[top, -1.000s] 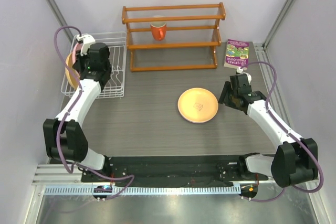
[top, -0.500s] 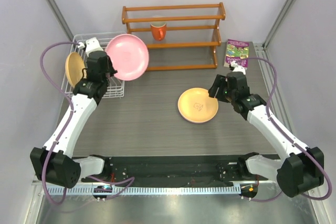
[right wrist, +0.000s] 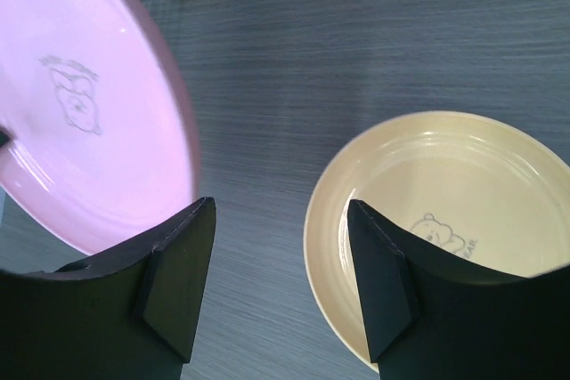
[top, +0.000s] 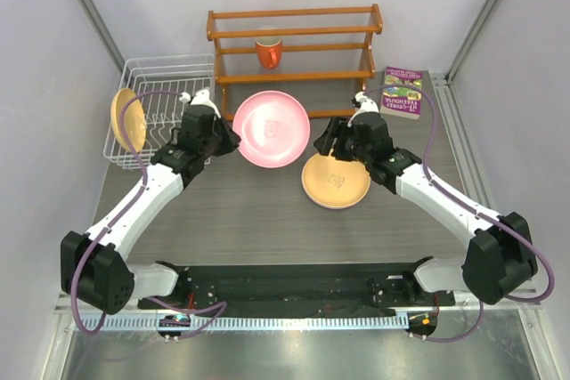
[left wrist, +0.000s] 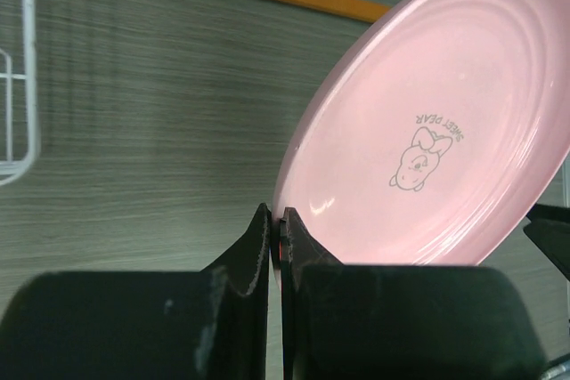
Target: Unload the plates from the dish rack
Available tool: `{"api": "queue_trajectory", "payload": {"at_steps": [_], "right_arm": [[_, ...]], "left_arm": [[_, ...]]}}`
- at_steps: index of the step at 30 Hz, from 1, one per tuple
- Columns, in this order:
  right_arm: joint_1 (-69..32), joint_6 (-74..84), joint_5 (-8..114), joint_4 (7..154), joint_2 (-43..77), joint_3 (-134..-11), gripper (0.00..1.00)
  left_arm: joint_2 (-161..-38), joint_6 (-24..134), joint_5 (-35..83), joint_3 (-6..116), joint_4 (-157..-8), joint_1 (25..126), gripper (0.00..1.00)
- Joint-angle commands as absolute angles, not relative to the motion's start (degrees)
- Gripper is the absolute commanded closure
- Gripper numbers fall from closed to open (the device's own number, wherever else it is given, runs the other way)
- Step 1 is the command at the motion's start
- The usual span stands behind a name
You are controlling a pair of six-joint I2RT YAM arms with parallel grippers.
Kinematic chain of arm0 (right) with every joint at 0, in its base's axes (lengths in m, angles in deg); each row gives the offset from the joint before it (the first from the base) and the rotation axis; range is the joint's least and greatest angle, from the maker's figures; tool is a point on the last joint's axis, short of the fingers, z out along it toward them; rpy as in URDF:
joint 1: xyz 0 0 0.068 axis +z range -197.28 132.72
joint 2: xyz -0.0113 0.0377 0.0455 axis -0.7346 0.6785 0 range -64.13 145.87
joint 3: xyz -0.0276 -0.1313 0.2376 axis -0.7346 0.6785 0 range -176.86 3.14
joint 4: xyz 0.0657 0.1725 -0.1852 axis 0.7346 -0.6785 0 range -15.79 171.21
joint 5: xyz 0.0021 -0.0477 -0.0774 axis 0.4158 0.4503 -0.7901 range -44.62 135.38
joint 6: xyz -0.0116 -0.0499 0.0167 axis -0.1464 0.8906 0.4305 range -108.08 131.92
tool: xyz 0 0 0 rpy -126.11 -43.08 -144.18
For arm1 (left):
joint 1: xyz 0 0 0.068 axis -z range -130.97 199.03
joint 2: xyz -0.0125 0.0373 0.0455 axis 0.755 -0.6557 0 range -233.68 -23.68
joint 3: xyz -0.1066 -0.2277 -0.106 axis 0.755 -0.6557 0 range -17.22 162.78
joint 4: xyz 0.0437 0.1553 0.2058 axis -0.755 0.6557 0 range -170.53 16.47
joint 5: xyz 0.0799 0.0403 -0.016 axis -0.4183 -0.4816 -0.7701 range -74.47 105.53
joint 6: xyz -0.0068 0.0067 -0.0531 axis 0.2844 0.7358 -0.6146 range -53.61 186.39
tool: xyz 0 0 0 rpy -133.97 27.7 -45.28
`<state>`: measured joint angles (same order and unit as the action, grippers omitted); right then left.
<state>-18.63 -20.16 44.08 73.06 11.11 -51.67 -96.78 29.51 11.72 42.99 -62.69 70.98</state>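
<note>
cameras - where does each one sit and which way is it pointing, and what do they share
Top external: above and behind, looking down at the table; left arm and right arm show whole.
Left wrist: on the left arm, looking along the left fingers, shut on the pink plate's rim.
Right wrist: on the right arm, looking down between the open right fingers at the tan plate.
Shared: pink plate in all three; tan plate in top and right wrist views.
</note>
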Motion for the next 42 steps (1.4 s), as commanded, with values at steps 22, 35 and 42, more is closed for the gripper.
{"api": "queue_trajectory", "payload": {"at_steps": [22,35,42], "right_arm": [[-16.16,-19.72,44.68,77.60,18.84,-57.86,0.84],[-21.51,-19.98,36.85,68.73,8.39,-51.80,0.99],[-31.63,-21.13,43.71,63.03,3.90,-45.38,0.99]], "left_arm": [[-95.13,26.49,14.48,43.08,-67.09,76.80,1.00],[-94.96,34.04,1.40,42.46,-64.10,76.80,0.00],[-88.37,42.92,-20.21,40.88,-64.54,76.80,0.01]]}}
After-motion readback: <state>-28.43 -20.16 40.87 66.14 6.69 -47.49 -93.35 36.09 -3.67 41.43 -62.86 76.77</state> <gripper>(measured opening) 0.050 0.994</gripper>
